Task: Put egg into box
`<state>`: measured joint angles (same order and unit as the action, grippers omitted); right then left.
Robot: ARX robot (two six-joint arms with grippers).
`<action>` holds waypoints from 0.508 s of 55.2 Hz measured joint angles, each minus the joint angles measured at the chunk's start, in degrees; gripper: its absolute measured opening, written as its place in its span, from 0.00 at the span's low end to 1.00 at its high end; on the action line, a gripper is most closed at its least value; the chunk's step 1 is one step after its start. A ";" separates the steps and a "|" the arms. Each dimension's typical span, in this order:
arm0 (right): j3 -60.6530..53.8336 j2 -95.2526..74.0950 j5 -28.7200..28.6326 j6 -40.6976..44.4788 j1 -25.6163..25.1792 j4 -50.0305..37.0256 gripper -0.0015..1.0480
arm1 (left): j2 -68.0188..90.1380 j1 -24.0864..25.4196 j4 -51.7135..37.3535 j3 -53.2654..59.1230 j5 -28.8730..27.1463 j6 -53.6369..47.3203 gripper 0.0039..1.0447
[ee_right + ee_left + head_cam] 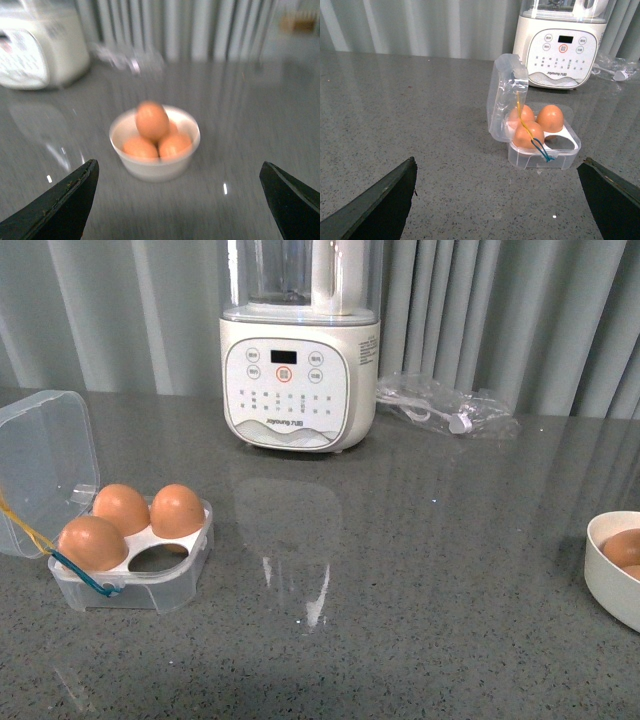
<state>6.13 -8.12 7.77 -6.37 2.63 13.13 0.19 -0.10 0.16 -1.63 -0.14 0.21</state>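
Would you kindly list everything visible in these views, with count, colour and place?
box: one, clear plastic, lid open, front left of the table
eggs in box: three, orange-brown, one slot empty
cords: two, blue and yellow, on the box
bowl: one, white, right edge of the table
eggs in bowl: at least three, orange-brown
appliance: one, cream-white, back centre
plastic bag: one, clear, holding a white cable, back right
table: one, speckled grey
curtain: one, grey, behind the table
left gripper: one, dark, open, facing the box
right gripper: one, dark, open, facing the bowl
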 joint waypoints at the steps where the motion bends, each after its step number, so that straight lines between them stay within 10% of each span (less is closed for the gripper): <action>1: 0.85 -1.68 0.26 -0.87 0.24 1.11 0.93 | 0.00 0.00 0.00 0.00 0.02 0.00 0.94; 28: 22.01 -49.96 -6.27 1.79 -4.63 -29.53 0.93 | -0.02 0.00 0.00 0.00 0.02 0.02 0.94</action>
<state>28.14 -58.08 1.50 -4.58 -2.00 -16.40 0.16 -0.10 0.16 -1.63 -0.12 0.23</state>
